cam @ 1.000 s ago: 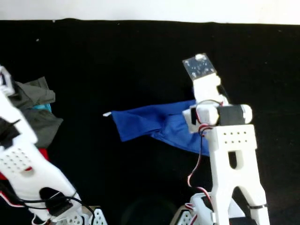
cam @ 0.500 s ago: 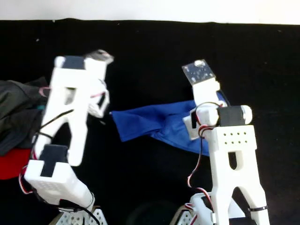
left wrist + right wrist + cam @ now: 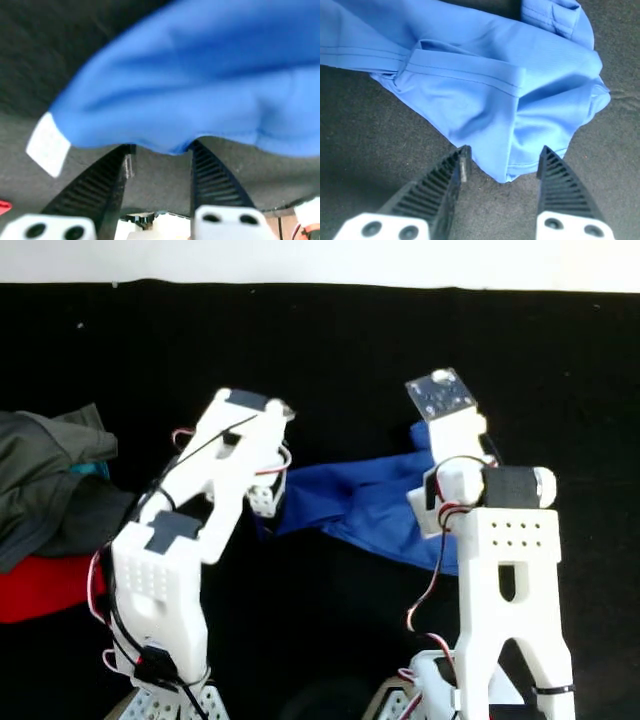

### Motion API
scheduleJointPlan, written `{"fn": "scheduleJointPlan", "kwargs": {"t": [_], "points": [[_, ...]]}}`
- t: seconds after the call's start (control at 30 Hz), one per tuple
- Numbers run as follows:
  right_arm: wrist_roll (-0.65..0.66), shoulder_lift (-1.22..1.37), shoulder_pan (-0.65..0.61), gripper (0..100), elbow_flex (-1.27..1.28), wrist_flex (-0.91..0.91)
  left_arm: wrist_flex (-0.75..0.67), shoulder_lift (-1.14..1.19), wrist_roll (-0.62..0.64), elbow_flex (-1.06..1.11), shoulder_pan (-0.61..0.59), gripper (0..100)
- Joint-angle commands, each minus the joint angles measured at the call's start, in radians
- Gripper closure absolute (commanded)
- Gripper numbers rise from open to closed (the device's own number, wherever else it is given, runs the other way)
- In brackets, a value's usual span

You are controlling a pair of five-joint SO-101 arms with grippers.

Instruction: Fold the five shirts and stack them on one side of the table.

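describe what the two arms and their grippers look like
The left arm and right arm are white plastic with black motor blocks, panels dotted with small round holes, and thin red, black and white cables. The left gripper and right gripper have black ridged fingers on white bases with screw holes.

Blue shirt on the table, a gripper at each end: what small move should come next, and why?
Probably shut the left gripper on the blue shirt. The left gripper is open over its tagged end, and the right gripper is open well above the opposite corner. Neither holds cloth yet, so a grip seems needed before any fold.
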Motion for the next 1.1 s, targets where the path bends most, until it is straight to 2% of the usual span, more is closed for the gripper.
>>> {"fn": "scheduleJointPlan", "kwargs": {"t": [0.0,0.17,0.4,0.47,0.57,0.7,0.83,0.97,1.07], "points": [[0.012,-0.025,0.019,78.3,-0.001,0.007,0.000,0.016,0.034,-0.090,0.012,79],[0.012,-0.025,0.019,78.3,-0.001,0.007,0.058,0.028,0.057,-0.166,0.010,78],[0.012,-0.025,0.019,78.3,0.028,-0.004,-0.049,0.030,0.054,-0.111,0.007,78],[0.012,-0.025,0.018,78.3,0.082,-0.047,-0.049,0.030,0.054,-0.096,0.007,82],[0.011,-0.025,0.021,78.3,0.171,-0.162,-0.051,0.028,0.055,-0.096,0.005,98],[0.006,-0.025,0.021,78.3,0.214,-0.254,-0.046,0.016,0.057,-0.116,-0.001,99],[0.000,-0.027,0.021,78.3,0.208,-0.265,0.054,-0.022,0.057,-0.265,-0.064,99],[-0.123,-0.012,0.019,77.8,0.108,-0.278,0.172,-0.090,0.057,-0.478,-0.147,99],[-0.153,0.090,-0.012,77.8,0.018,-0.278,0.241,-0.116,0.058,-0.590,-0.191,99]]}}
